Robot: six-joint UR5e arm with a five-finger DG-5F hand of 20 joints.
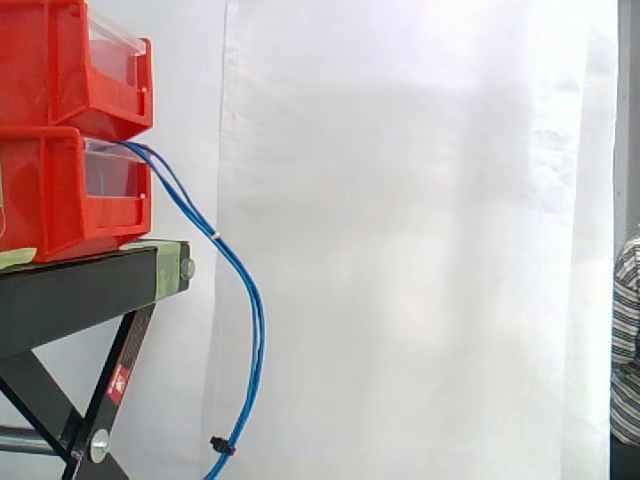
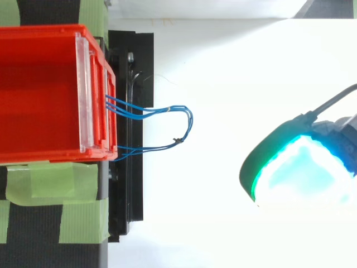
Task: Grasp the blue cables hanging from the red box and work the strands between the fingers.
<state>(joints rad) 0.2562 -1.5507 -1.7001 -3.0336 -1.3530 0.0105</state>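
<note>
The thin blue cables [image 1: 258, 340] drooping from the red plastic bin [image 1: 60, 195] look limp and light, best pinched mid-loop; the hand [image 2: 304, 173] I can't tell the pose of.

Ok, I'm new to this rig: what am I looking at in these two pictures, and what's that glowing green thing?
One picture is taken from beside the work, level with it; the other from above, looking down. In the side view, two red bins, the upper bin stacked on the lower bin, sit on a black stand before a white curtain. The blue cables come out of the lower bin's front and hang free past the stand's edge. The glowing green and cyan shape in the top view is part of the robot's hand; the glow is its own, not a lamp. It is apart from the cables and holds none of them. The striped sleeve at the side view's right edge belongs to a person.
</note>
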